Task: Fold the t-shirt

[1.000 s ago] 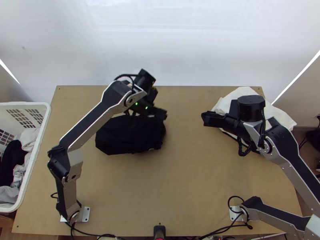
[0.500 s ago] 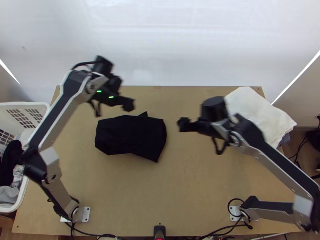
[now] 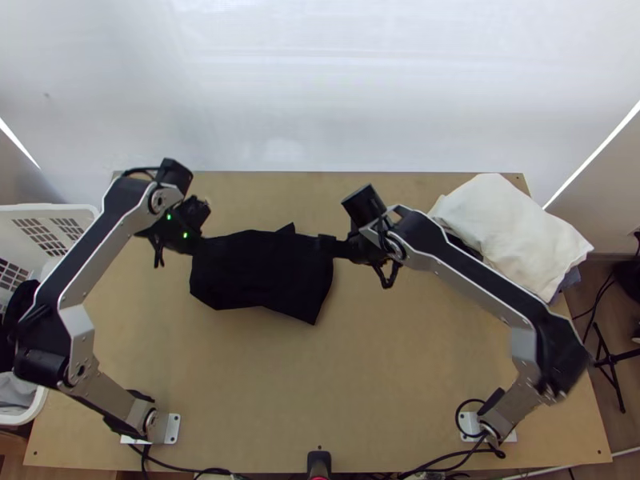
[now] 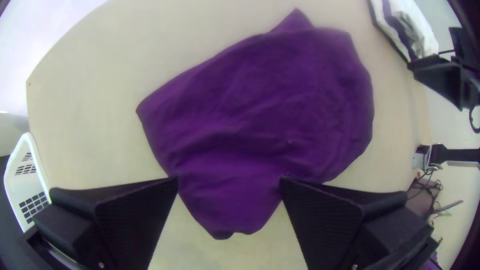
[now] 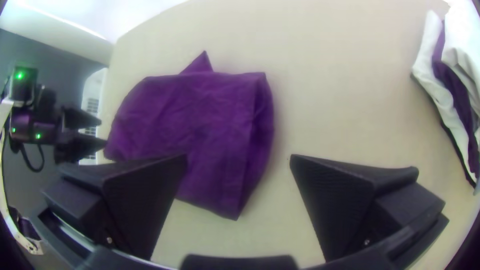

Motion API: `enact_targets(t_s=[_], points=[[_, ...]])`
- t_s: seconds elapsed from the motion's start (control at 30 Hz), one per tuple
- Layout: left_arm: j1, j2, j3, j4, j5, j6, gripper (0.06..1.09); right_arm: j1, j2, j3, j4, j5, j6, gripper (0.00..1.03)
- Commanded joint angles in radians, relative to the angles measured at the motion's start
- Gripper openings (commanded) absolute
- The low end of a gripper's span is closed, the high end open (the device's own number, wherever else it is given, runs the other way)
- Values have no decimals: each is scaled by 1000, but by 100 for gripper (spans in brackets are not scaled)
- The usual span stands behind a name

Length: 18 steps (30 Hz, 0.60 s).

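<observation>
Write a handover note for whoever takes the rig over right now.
Left hand: open, at the T-shirt's left end, holding nothing.
Right hand: open, at its right end, holding nothing.
T-shirt: dark, mid-table, left of the cloth pile.
Done: folded into a compact shape; number of folds unclear.
Left: a corner pokes out at the far edge; probably tidy it, perhaps fold once more.

A dark, plain t-shirt (image 3: 260, 276) lies flat on the tabletop (image 3: 360, 384), left of centre, nearer the far edge than the near one. It is folded into a compact, uneven four-sided shape, lightly creased, a small pointed tip poking out toward the far edge.
</observation>
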Motion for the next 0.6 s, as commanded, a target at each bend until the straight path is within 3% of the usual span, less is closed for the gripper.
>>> enact_targets(t_s=[0.0, 0.23, 0.4, 0.57], points=[[4, -61, -155, 23, -67, 51, 104, -50, 118, 19, 27, -18, 8, 92], [-16, -84, -267, 40, -113, 55, 104, -67, 148, 19, 64, -24, 6, 92], [-74, -90, -421, 160, -202, 45, 104, -86, 155, 27, 71, -32, -1, 92], [-118, -59, -532, 275, -209, 17, 104, -89, 175, 34, 88, -41, 0, 92]])
